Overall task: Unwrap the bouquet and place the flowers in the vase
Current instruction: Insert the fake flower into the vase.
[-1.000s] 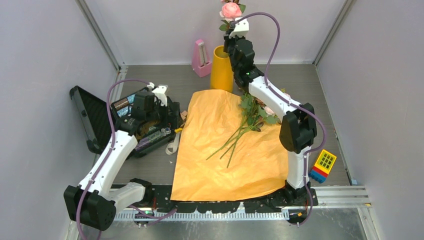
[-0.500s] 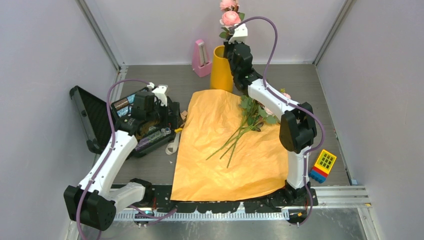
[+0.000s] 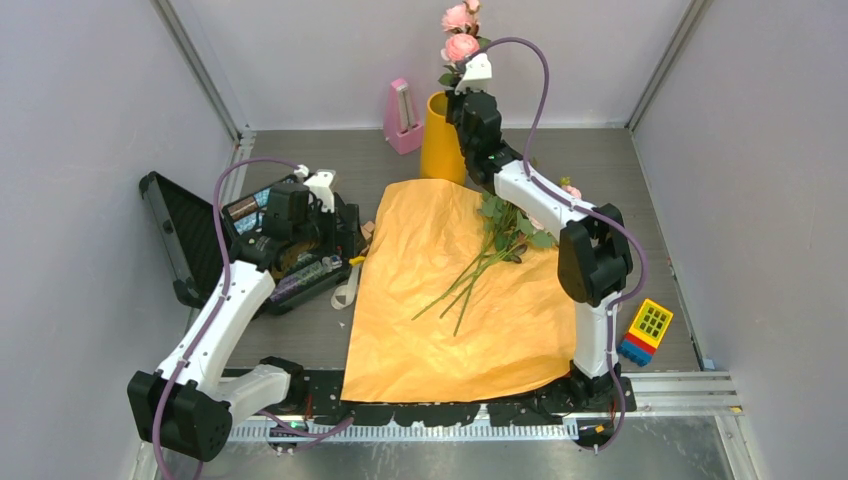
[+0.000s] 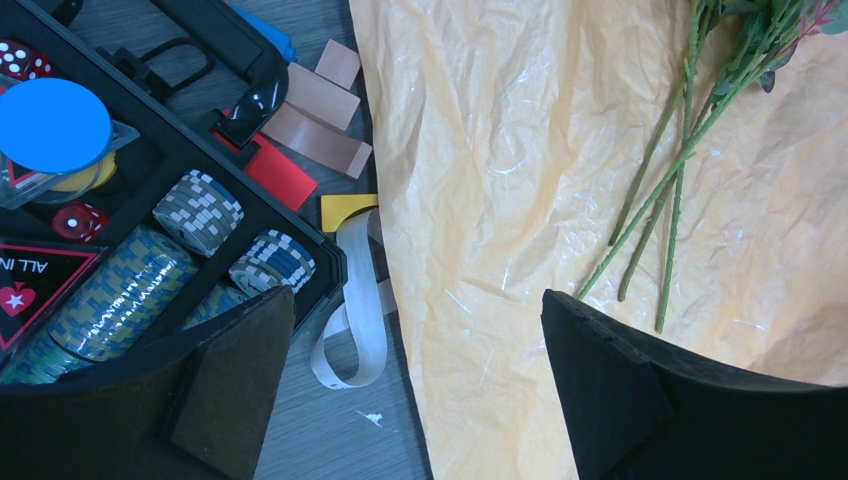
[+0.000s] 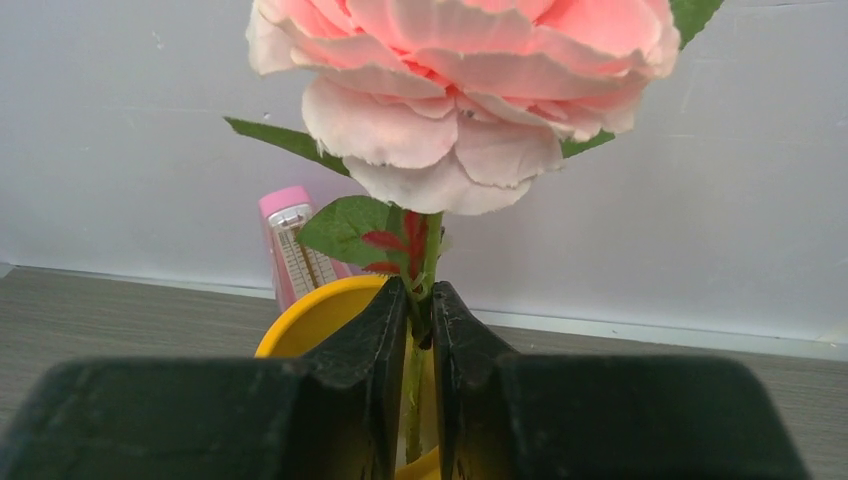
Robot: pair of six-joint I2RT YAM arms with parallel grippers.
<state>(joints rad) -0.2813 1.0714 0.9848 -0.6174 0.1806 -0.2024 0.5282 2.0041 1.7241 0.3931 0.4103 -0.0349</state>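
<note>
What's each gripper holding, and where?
Left gripper: open, nothing. Right gripper: rose stem between its fingers, just under the bloom; clamped or loose, cannot tell.

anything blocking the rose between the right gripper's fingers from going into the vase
Nothing visible. The rose has its stem between the fingers of the right gripper, and the stem appears to run straight down into the vase mouth. The pink metronome stands beside the vase, apart.

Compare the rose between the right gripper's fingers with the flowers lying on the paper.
The rose stands upright, its stem between the fingers of the right gripper at the vase; the flowers lie flat on the orange paper, untouched. The rose is one stem; the flowers are several. Both have green stems and leaves.
</note>
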